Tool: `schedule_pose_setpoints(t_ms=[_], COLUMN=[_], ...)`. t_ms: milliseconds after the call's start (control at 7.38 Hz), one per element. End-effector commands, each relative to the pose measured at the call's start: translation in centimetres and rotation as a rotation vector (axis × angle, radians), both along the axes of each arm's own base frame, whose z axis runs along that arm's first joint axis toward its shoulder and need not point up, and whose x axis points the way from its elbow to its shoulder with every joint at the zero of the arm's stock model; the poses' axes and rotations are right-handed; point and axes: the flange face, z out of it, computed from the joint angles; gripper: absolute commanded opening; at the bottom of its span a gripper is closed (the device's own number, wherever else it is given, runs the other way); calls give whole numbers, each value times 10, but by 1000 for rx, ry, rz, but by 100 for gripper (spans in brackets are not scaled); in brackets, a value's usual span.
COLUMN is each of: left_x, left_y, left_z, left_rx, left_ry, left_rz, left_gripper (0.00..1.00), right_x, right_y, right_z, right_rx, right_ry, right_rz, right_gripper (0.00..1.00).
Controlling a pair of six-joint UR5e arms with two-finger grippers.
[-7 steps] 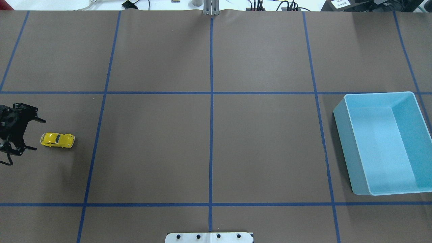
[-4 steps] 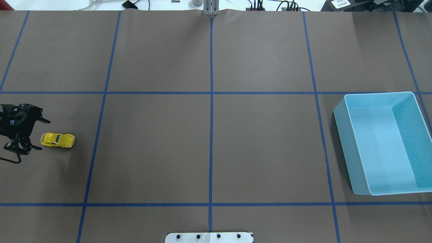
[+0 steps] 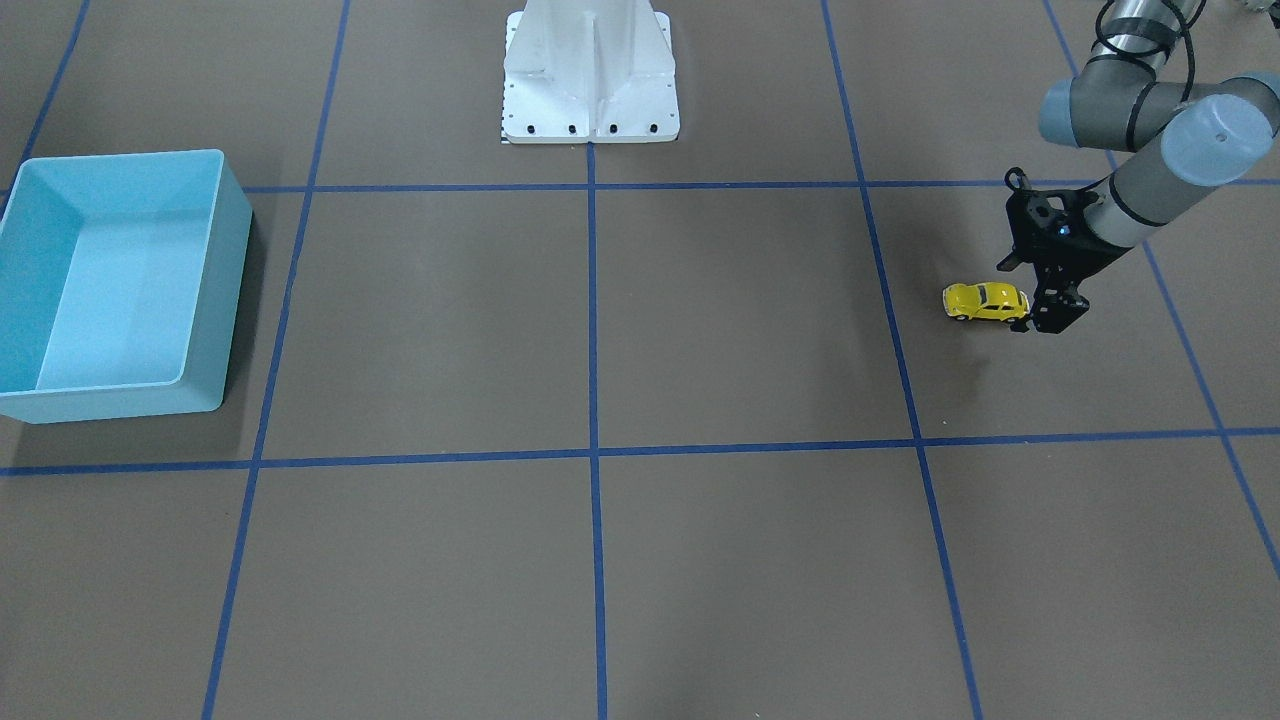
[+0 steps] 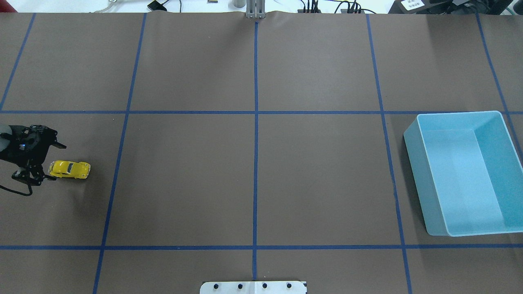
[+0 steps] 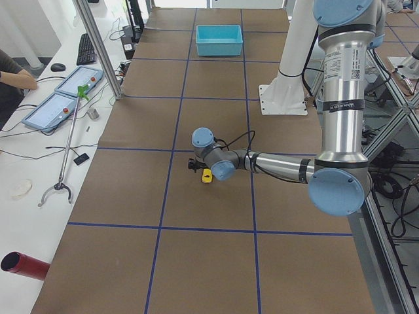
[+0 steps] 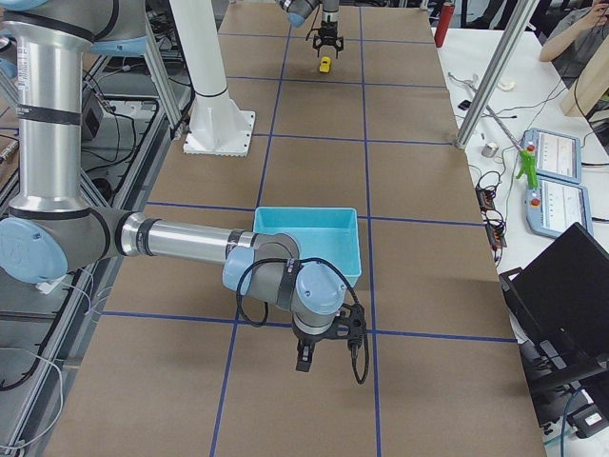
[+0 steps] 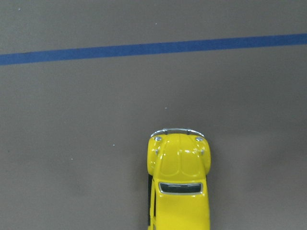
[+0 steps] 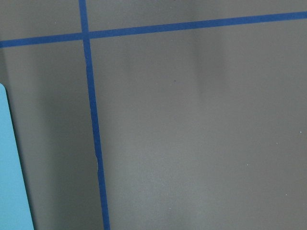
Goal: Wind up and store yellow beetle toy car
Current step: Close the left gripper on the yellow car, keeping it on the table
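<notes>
Since the earlier overhead frames the left gripper (image 4: 58, 161) has crept toward the car (image 4: 69, 169), which has not shifted. Its fingers are spread wide. The nearer tip is just beside the car's tail and the farther tip stands clear of it; whether anything touches, I cannot tell.

Nearest the robot, the white base plate (image 4: 253, 287) sits at the mat's (image 4: 188, 179) close edge on the centre tape line (image 4: 255, 183).

The car stands on its wheels in the middle row of squares, in the leftmost column, close to the table's left end. It is tiny, glossy yellow and rounded, with dark windows and silver hubs. The left wrist view shows a chrome bumper, two small headlamps and the windscreen, with the nose pointing away from the gripper toward the table's middle.

From the car's nose the mat runs bare across the centre squares to the light blue bin (image 4: 414, 171), well apart at the right end; the bin's far corner runs out of the overhead frame.

The right gripper (image 6: 319, 354) shows only in the right side view, hanging over a tape line just beside the bin; I cannot tell how its fingers stand.

Farthest off, the mat ends at a straight edge.
</notes>
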Motion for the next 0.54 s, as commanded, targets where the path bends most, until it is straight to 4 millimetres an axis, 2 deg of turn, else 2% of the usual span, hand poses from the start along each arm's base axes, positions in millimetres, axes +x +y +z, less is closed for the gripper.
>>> schedule_pose_setpoints(t_ms=[0, 407], left_x=[8, 15], left_y=[3, 8], left_z=[0, 6], left_rx=[-1, -12], left_ry=[1, -8], left_rz=[16, 32], left_gripper=[99, 98], right_x=[0, 0], right_y=[0, 0], right_z=[0, 0], right_rx=[0, 0], right_ry=[0, 0], right_rz=[0, 0], right_gripper=[100, 100])
